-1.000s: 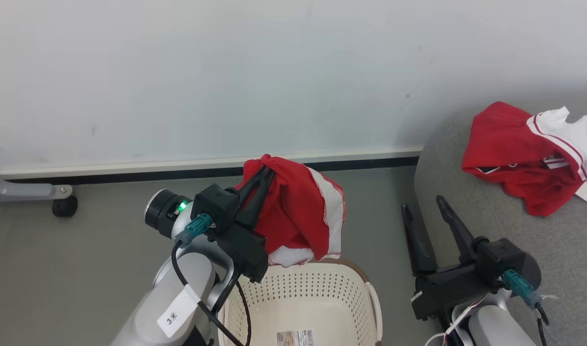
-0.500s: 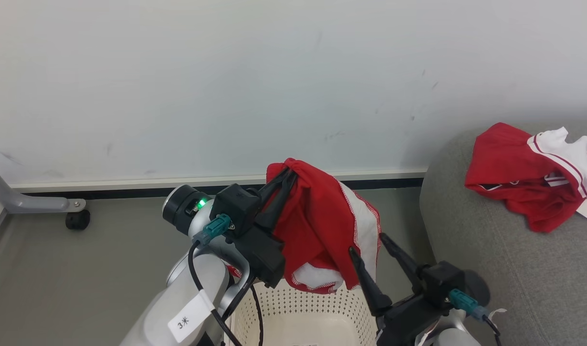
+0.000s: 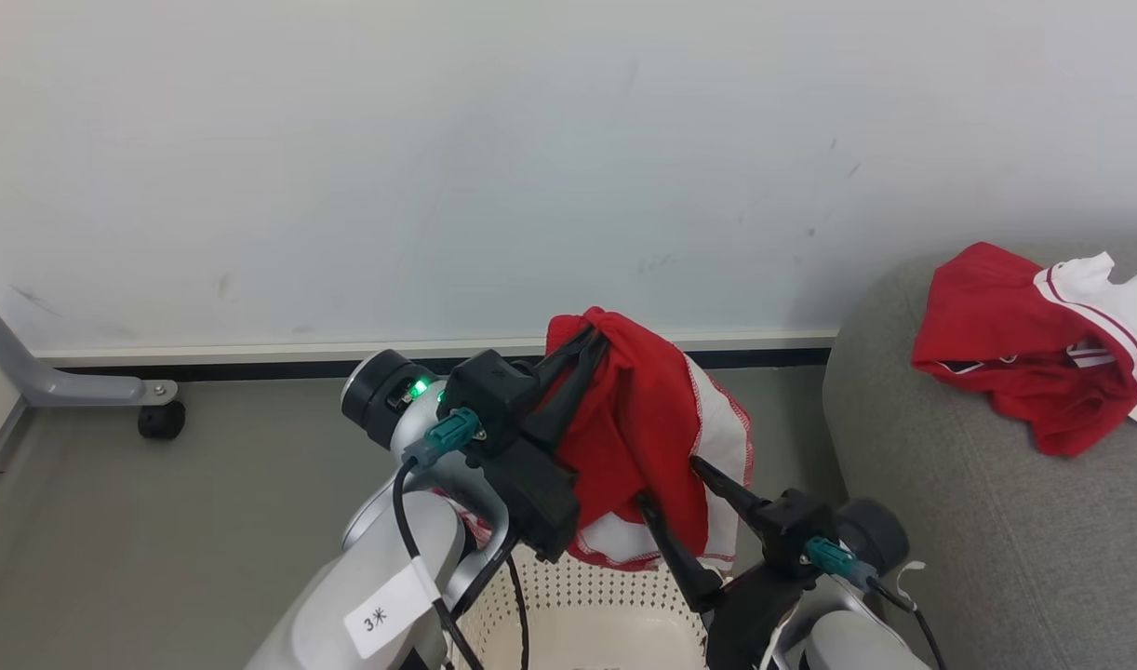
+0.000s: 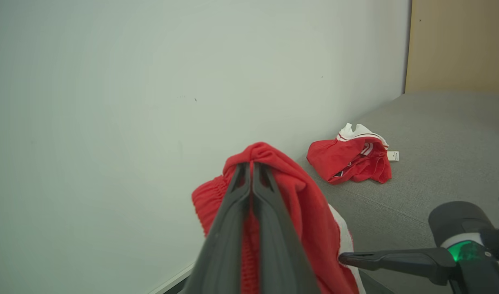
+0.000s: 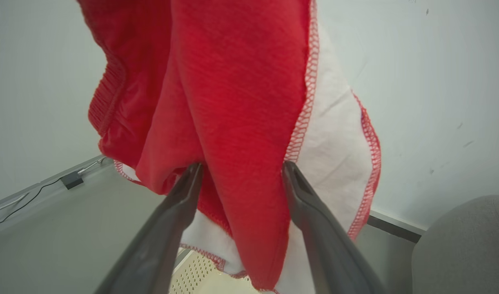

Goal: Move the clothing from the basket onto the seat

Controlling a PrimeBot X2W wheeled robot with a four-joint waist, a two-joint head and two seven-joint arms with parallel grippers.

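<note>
My left gripper (image 3: 595,337) is shut on the bunched top of a red garment with white panels (image 3: 657,419), one piece of the clothing, which hangs above the cream perforated basket (image 3: 606,605). The left wrist view shows the shut fingertips (image 4: 247,165) pinching the red cloth (image 4: 292,196). My right gripper (image 3: 669,482) stands open, its fingers on either side of the garment's lower fold (image 5: 241,102); the right gripper (image 5: 242,165) is not closed on it. A second red-and-white garment (image 3: 1024,344) lies crumpled on the grey seat (image 3: 950,530).
A pale wall with a dark skirting strip runs behind the grey floor (image 3: 206,521). A grey metal leg with a black castor (image 3: 159,419) stands at the far left. The seat's rounded edge (image 5: 466,241) is just right of the basket (image 5: 192,273).
The head camera has shifted. My right gripper has swung left from beside the seat to the hanging garment and now straddles its lower part. The left gripper still holds the garment.
</note>
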